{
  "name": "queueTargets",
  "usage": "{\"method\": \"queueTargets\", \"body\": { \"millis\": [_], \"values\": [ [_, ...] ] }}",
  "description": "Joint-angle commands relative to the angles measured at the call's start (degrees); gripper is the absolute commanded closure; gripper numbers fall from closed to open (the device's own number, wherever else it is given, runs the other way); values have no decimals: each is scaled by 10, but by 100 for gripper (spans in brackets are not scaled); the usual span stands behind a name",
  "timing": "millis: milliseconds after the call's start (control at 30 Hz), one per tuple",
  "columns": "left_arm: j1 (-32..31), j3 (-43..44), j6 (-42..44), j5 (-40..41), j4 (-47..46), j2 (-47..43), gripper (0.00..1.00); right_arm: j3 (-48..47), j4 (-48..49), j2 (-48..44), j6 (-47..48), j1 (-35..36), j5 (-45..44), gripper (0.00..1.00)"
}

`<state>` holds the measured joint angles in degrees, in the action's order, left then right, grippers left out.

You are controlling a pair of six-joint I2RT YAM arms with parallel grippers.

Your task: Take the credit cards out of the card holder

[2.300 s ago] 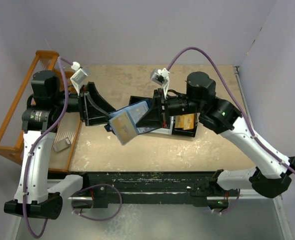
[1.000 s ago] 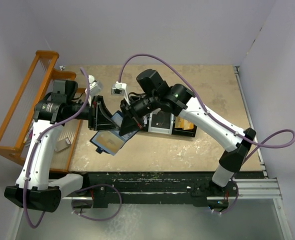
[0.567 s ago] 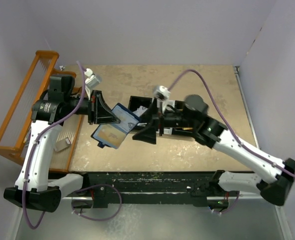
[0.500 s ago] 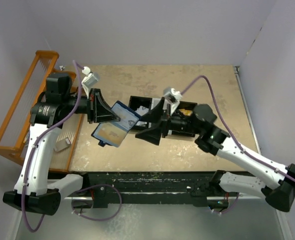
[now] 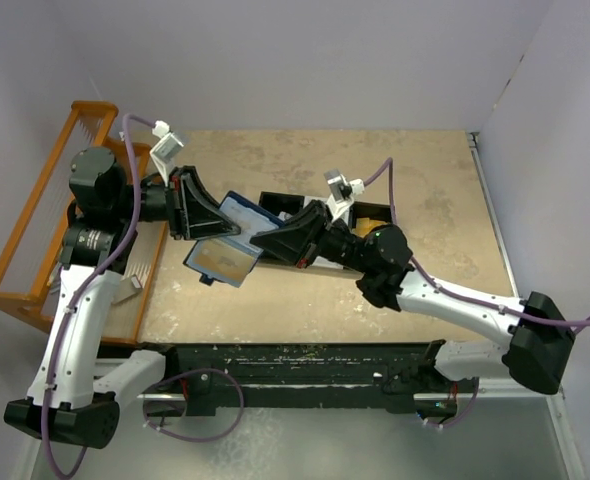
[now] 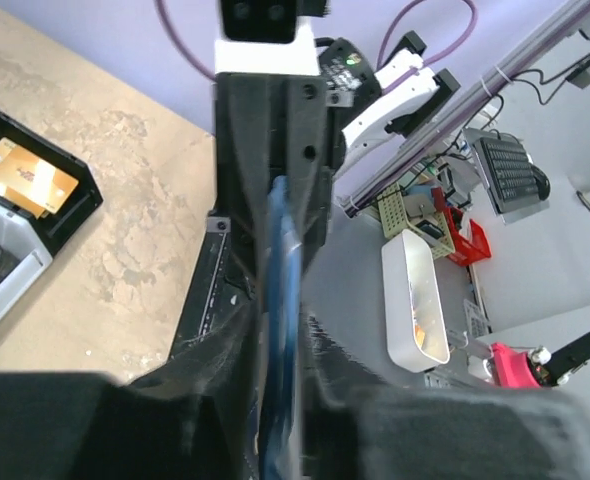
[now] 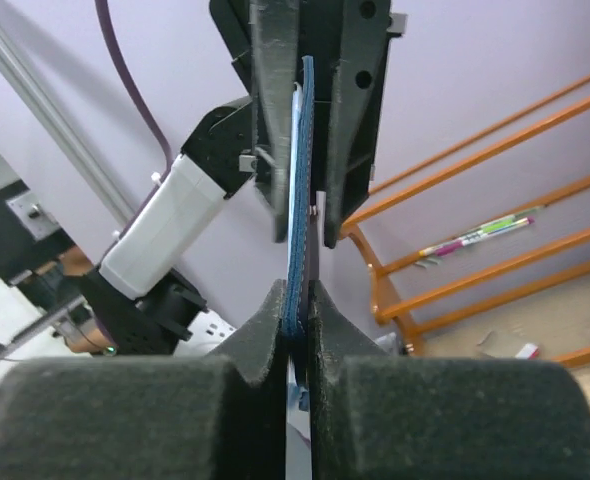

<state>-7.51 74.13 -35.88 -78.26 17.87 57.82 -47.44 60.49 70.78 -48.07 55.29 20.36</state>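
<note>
Where the right gripper (image 7: 295, 300) stood spread beside it half a second ago, I now see its fingers pinched on the right edge of the card holder (image 5: 225, 255), while the left gripper (image 6: 278, 330) clamps the opposite edge. The holder hangs unfolded above the table (image 5: 425, 170), just left of the black tray (image 6: 70, 200). Print on the orange card (image 6: 25, 178) there is too small to read.

Soft, even overhead light, faint shadows; wrist views blur in the near foreground.
</note>
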Motion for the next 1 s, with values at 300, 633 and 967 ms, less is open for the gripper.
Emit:
{"method": "queueTargets", "body": {
  "millis": [300, 633, 967],
  "values": [
    [1, 208, 576, -17, 559, 84, 17, -355, -677, 64, 235, -52, 326, 100],
    [-1, 157, 750, 42, 703, 108, 28, -588, -1065, 210, 455, -52, 295, 100],
    [-1, 98, 803, 81, 686, 132, 41, -662, -1083, 254, 462, -51, 284, 100]
  ]
}}
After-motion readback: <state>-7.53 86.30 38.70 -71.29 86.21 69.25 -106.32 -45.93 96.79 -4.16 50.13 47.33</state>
